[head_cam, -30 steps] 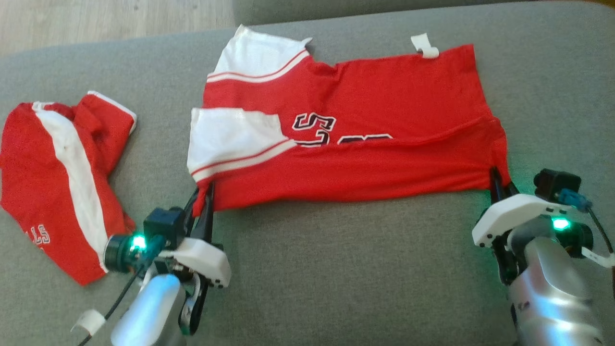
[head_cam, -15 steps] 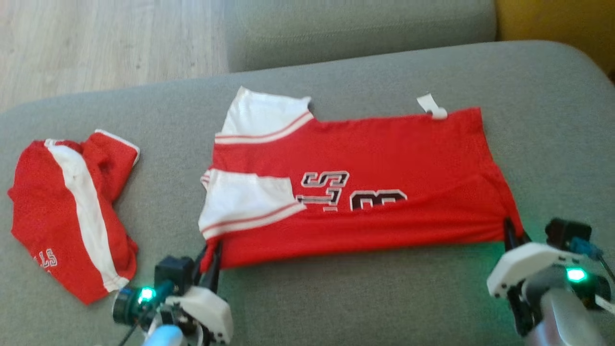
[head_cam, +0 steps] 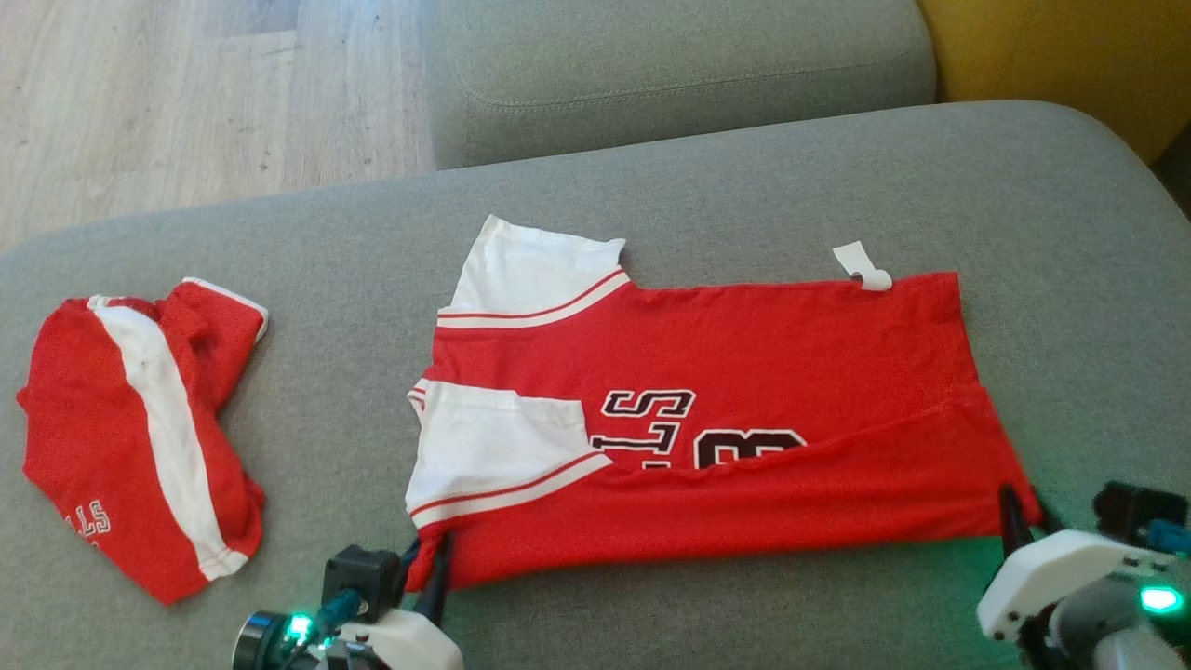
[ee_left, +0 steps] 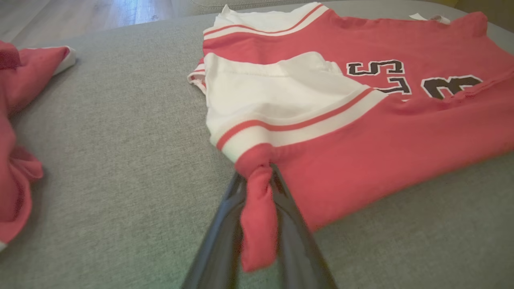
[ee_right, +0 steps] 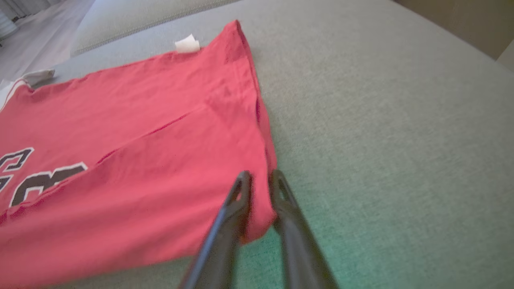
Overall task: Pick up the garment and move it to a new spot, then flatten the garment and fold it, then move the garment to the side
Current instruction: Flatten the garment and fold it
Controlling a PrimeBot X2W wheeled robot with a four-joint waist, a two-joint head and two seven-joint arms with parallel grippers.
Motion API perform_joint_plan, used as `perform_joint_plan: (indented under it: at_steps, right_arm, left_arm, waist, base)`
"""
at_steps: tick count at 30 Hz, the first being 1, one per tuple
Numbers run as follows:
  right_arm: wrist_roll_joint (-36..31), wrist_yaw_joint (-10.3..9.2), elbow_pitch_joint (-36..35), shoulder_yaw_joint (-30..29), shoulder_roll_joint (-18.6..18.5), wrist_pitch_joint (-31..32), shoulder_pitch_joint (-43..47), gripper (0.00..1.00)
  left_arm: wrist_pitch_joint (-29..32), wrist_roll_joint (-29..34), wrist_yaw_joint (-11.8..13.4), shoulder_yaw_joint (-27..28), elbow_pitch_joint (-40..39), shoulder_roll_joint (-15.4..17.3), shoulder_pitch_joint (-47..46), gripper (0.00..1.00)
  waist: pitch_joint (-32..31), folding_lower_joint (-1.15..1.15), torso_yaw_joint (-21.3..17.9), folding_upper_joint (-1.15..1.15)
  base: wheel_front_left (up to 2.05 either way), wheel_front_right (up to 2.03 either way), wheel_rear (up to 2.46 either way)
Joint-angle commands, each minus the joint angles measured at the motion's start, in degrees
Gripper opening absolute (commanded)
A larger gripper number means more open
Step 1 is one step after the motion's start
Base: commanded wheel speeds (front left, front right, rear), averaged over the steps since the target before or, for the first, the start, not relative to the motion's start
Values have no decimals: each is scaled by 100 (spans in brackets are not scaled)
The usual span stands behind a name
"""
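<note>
On the grey sofa seat [head_cam: 744,186], right of centre and close to the near edge, the red jersey [head_cam: 744,354] lies spread flat. Its near long side is folded over the body and partly covers the black, white-outlined lettering [head_cam: 651,419]. Two white sleeves [head_cam: 530,270] with red stripes sit at the end facing the seat's left. A white tag [head_cam: 863,267] projects from the side facing the seat's far edge. A second red-and-white garment [head_cam: 140,447] lies crumpled at the seat's left end, well apart from the jersey.

The head view shows a tool with dark fingers at each near corner. The left wrist view shows the left tool [ee_left: 257,176] clamped on the sleeve-end corner, with the cloth twisted into a strip between its fingers. The right wrist view shows the right tool [ee_right: 260,178] set narrow, with the hem corner pinched between its fingers.

Both tools enter from the seat's near edge, low over the cushion, with fingers pointing toward the far edge.
</note>
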Motion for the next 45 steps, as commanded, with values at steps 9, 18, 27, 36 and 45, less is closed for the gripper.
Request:
perform_joint_plan:
  at_steps: [9, 18, 27, 36, 45]
  right_arm:
    - [-50, 37, -940, -138, -58, -388, -244, 100]
    - [-173, 37, -1336, -17, -58, -823, -794, 100]
    - [-367, 37, -1376, 294, -58, -873, -1795, 100]
    - [-225, 37, -1221, 553, -58, -1075, -2540, 100]
    - [289, 37, -1086, 816, -58, -1289, -2704, 100]
  left_arm:
    - [-234, 27, 246, 294, -392, 195, -261, 100]
    - [-817, 48, -100, 607, -989, 472, -1288, 100]
    - [1001, -359, -1311, 385, -392, 1208, -3661, 100]
    - [2565, -1648, -1404, -893, 160, 1948, -5268, 100]
    - [2786, -2493, -1405, -1714, 704, 2586, -6059, 100]
  waist:
    - [130, 0, 29, 0]
    - [680, 0, -81, 0]
    - [1588, 0, -542, 0]
    - [2201, 0, -1046, 0]
    - [2581, 0, -1414, 0]
  base:
    - [0, 0, 0]
    - [0, 0, 0]
    - [0, 0, 0]
    - [0, 0, 0]
    - [0, 0, 0]
